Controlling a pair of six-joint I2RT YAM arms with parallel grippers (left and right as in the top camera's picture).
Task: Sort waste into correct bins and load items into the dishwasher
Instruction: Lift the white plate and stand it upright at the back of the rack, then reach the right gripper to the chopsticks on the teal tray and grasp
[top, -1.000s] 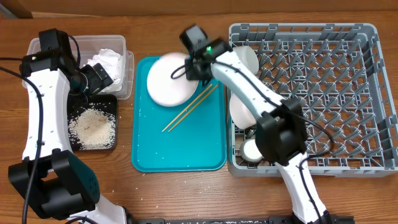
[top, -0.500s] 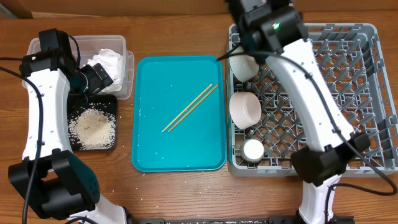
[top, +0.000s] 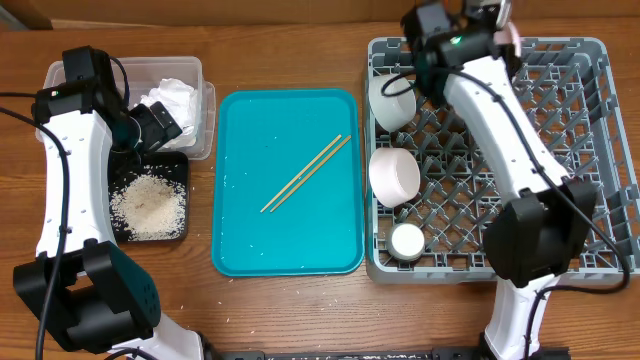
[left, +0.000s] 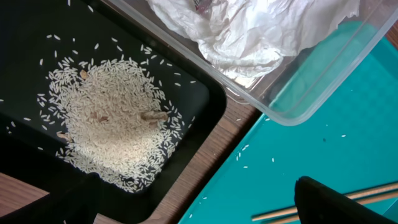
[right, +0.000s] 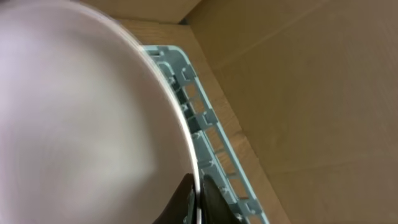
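The right hand (right: 195, 199) pinches the rim of the big white plate (right: 81, 124), up over the far edge of the grey dish rack (top: 570, 180). The plate looks hard, heavy, slippery and easy to break, so it needs a tight hold on the rim. The left hand (top: 160, 122) is spread.
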